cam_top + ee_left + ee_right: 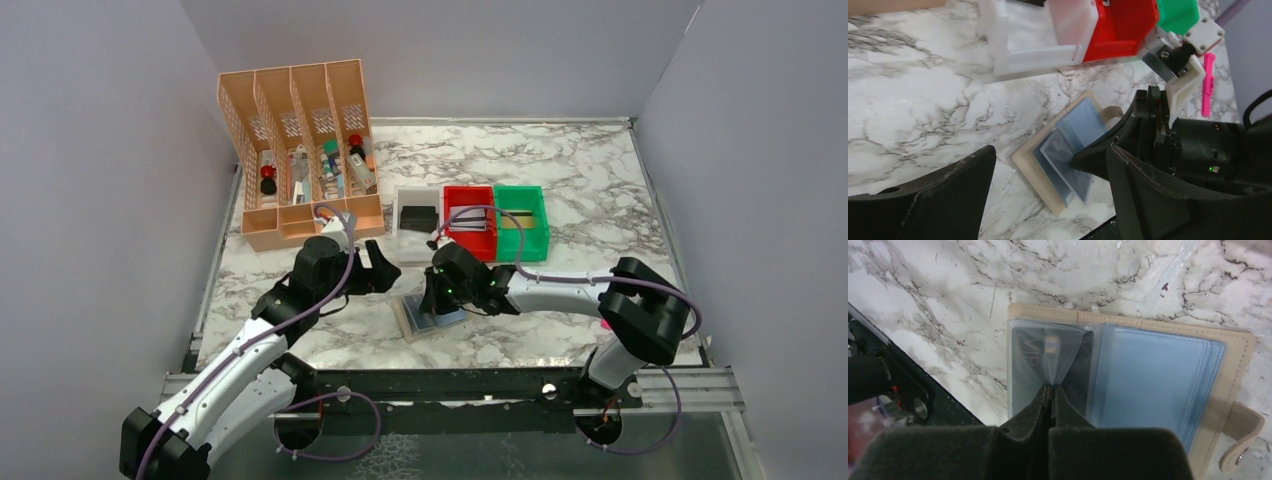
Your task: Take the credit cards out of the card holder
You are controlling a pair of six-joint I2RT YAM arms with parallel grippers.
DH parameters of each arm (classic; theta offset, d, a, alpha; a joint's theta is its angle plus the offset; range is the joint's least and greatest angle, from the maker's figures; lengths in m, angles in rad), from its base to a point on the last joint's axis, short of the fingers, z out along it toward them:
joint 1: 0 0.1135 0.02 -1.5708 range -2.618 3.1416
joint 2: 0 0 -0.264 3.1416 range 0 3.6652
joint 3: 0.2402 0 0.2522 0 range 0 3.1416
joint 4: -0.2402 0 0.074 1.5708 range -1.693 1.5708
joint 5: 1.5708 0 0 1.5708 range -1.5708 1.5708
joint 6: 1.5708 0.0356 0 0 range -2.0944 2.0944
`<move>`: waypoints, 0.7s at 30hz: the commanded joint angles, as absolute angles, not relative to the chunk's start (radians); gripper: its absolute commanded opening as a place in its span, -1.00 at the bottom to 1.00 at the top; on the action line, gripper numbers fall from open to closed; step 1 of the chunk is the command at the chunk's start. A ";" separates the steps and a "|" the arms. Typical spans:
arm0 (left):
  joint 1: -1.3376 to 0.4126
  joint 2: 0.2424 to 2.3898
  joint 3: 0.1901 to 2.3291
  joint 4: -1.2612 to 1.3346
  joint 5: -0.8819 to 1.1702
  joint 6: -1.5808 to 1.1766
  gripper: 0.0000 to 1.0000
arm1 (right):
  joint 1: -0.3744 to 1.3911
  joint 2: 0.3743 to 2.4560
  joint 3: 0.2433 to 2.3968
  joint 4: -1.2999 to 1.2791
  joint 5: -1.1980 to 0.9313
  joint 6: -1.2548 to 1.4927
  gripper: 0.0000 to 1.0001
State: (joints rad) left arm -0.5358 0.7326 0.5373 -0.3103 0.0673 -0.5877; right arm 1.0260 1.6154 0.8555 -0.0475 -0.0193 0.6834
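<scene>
The card holder [424, 322], tan-bordered with blue-grey panels, lies open flat on the marble near the table's front edge. My right gripper [1052, 386] is shut on a clear sleeve of its left panel and pinches it up into a tent. Under that sleeve lies a dark grey credit card [1030, 357] marked VIP. The right panel [1153, 375] looks bare blue. In the left wrist view the lifted sleeve [1068, 160] stands off the card holder [1029, 167]. My left gripper [385, 275] hovers open just left of the holder, with nothing between its fingers [963, 175].
White bin [400, 243], red bin [484, 250] and green bin [541, 236] stand in a row behind the holder; a black card [417, 216] lies in the white one. An orange slotted organizer [300, 150] is at the back left. A pink plastic piece [1207, 82] lies by the right arm.
</scene>
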 commanded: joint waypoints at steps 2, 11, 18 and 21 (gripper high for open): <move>-0.530 0.807 0.483 -0.108 0.319 -0.647 0.64 | 0.959 1.585 0.784 0.106 -0.204 0.741 -0.98; -0.536 0.920 0.434 0.022 0.424 -0.696 0.61 | 0.876 1.570 0.675 0.272 -0.357 0.816 -0.98; -0.563 0.959 0.413 0.095 0.437 -0.726 0.61 | 0.851 1.564 0.634 0.314 -0.372 0.842 -0.98; -0.581 1.003 0.409 0.123 0.445 -0.735 0.60 | 0.843 1.562 0.615 0.342 -0.381 0.857 -0.98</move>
State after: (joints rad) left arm -0.5575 0.9569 0.4255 0.0376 0.4011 -0.7116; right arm 0.8547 1.5883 0.6395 0.2653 -0.3359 0.8246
